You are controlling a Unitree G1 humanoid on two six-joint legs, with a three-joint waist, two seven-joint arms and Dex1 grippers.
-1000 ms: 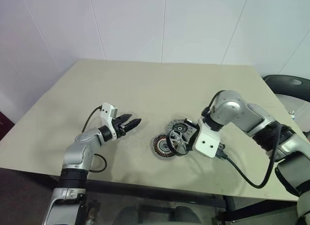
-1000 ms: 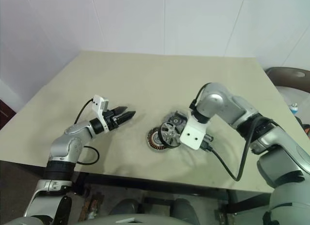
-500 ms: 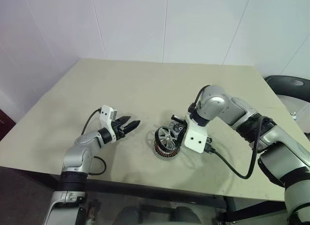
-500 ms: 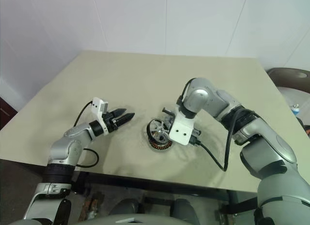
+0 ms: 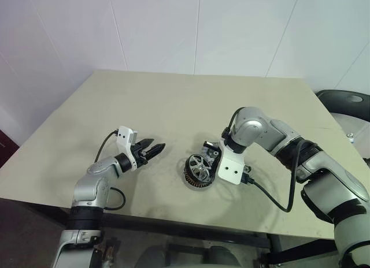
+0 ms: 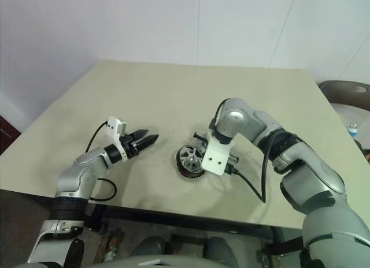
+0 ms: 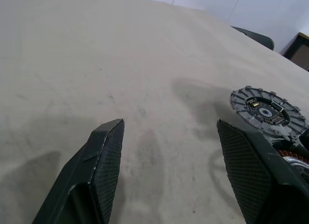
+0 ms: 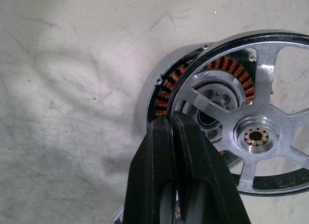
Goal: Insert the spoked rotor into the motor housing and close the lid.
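My right gripper (image 8: 169, 121) is shut on the rim of the spoked rotor (image 5: 200, 163), a black wheel with silvery spokes. It holds the rotor tilted and off-centre over the motor housing (image 5: 193, 180), whose copper windings (image 8: 166, 93) show under the rim. I cannot tell whether rotor and housing touch. The lid (image 7: 267, 110), a flat grey disc with a centre hub, lies on the table just behind the housing. My left gripper (image 5: 152, 149) hovers open and empty to the left of the housing, pointing past it toward the back right of the table.
The beige table (image 5: 173, 106) carries only these parts near its front middle. A black chair (image 5: 344, 100) stands off the table's far right corner. A black cable (image 5: 277, 201) trails from my right wrist over the table.
My right gripper has carried the rotor to the left, from beside the lid to over the housing. The left arm has kept still.
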